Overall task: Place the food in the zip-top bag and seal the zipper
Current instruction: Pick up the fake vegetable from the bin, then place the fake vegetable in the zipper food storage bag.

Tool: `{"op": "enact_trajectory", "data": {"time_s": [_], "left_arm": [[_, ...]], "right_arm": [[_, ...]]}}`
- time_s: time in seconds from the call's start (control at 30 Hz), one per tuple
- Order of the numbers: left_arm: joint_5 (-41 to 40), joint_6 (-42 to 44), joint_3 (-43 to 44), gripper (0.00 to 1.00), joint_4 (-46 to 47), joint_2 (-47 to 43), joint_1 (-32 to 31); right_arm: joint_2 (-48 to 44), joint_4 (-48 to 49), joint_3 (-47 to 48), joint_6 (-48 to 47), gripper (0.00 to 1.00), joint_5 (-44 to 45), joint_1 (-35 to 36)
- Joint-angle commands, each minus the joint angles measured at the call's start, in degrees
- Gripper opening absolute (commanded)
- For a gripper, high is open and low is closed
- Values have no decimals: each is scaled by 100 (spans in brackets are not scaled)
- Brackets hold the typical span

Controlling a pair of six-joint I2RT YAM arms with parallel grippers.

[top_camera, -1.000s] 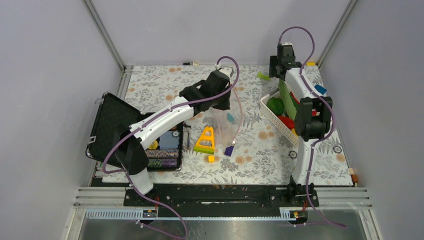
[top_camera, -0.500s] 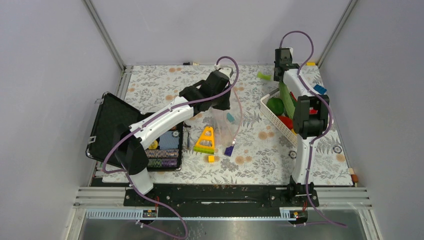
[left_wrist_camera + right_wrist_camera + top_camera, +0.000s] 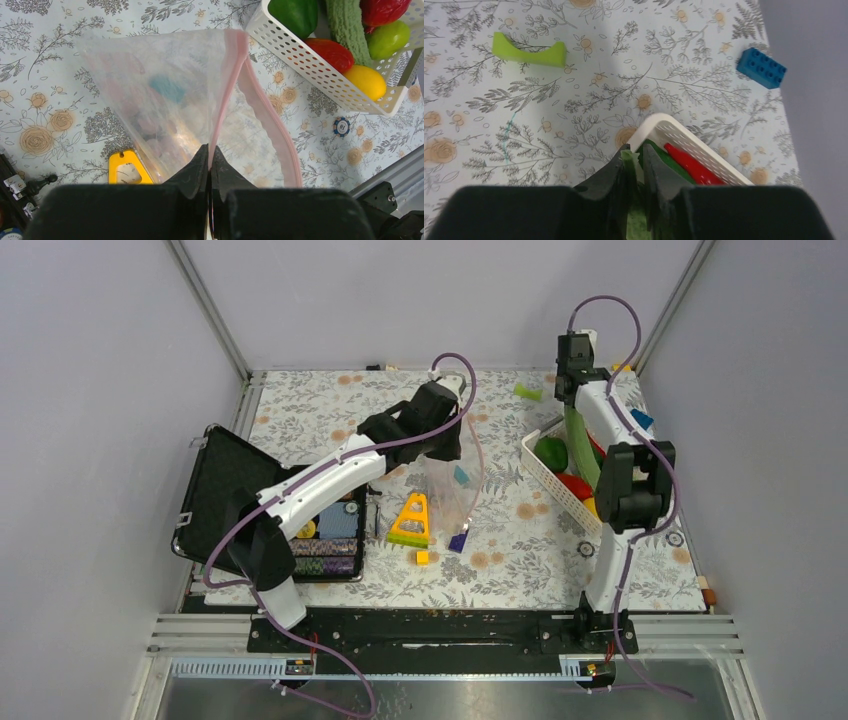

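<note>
The clear zip-top bag [image 3: 450, 488] hangs from my left gripper [image 3: 444, 445], its mouth gaping toward the basket. That gripper [image 3: 209, 151] is shut on the pinkish-red zipper [image 3: 228, 85]; a blue piece [image 3: 167, 87] shows inside the bag [image 3: 150, 75]. The food lies in the white basket [image 3: 543, 472]: a long green cucumber [image 3: 578, 435], green pepper [image 3: 295, 12], red pepper [image 3: 327, 50], yellow fruit [image 3: 367, 80]. At the basket's far end my right gripper [image 3: 634, 151] is shut on the cucumber's tip [image 3: 634, 225]. From above, that gripper [image 3: 570, 390] points down.
A yellow triangular toy [image 3: 411, 520], a small yellow cube [image 3: 423, 557] and a purple piece [image 3: 458, 541] lie below the bag. An open black case [image 3: 225, 485] sits at the left. A green curved piece [image 3: 529, 52] and blue brick [image 3: 761, 67] lie beyond the basket rim [image 3: 674, 125].
My right gripper has closed from wide open onto the cucumber's tip, and its wrist shifted slightly right. The left arm and the bag have stayed still.
</note>
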Motion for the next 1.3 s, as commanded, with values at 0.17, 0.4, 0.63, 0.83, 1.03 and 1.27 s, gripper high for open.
{"op": "enact_trajectory", "data": {"time_s": [0.17,0.4,0.63,0.83,1.03,1.27], "left_arm": [[64,-78,-10,0,236,-393,26],[41,-146,-33,0,221,-461,22],[-31,-216,14,0,129,-488,26],[-107,-299,44,0,59,-530,30],[-122,-455,75,0,-11,-506,38],[-14,-666,112,0,-119,-536,98]], "right_arm": [[-2372,505,-1053,-471,0,394,89],[-3996,1282,-1833,-631,0,56,111],[-5460,1631,-2295,143,0,-1687,164],[-6246,2518,-2574,1499,0,-4140,188],[-6304,3515,-2431,2877,0,-5158,316],[-6410,4281,-2579,3531,0,-5408,857]]}}
